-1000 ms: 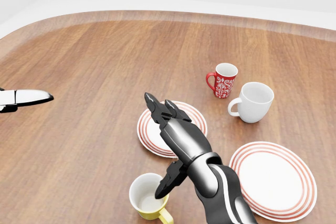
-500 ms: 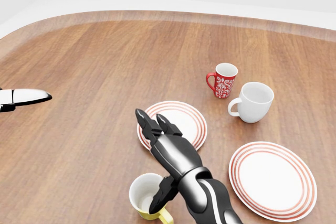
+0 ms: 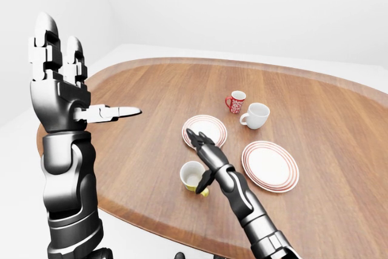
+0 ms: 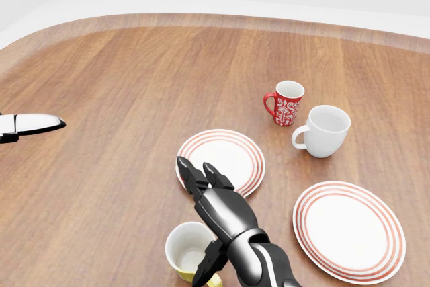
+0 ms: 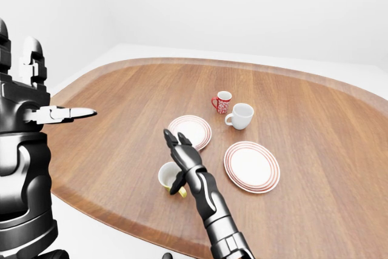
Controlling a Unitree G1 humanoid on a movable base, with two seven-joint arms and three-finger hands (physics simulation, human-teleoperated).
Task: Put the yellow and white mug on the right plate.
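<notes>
The desk is warm brown wood with long streaked grain and a paler wooden band round its edge. Nearest sits the mug, yellow outside with a yellow handle and white inside. Two plates are white with thin red rings round the rim: the left plate and the right plate. Farther off, the small mug is red with a white flowery pattern and a white inside, and the large mug beside it is plain white. The right hand is glossy dark grey and black; the left hand is black with silver-white fingers. The floor around is white.
</notes>
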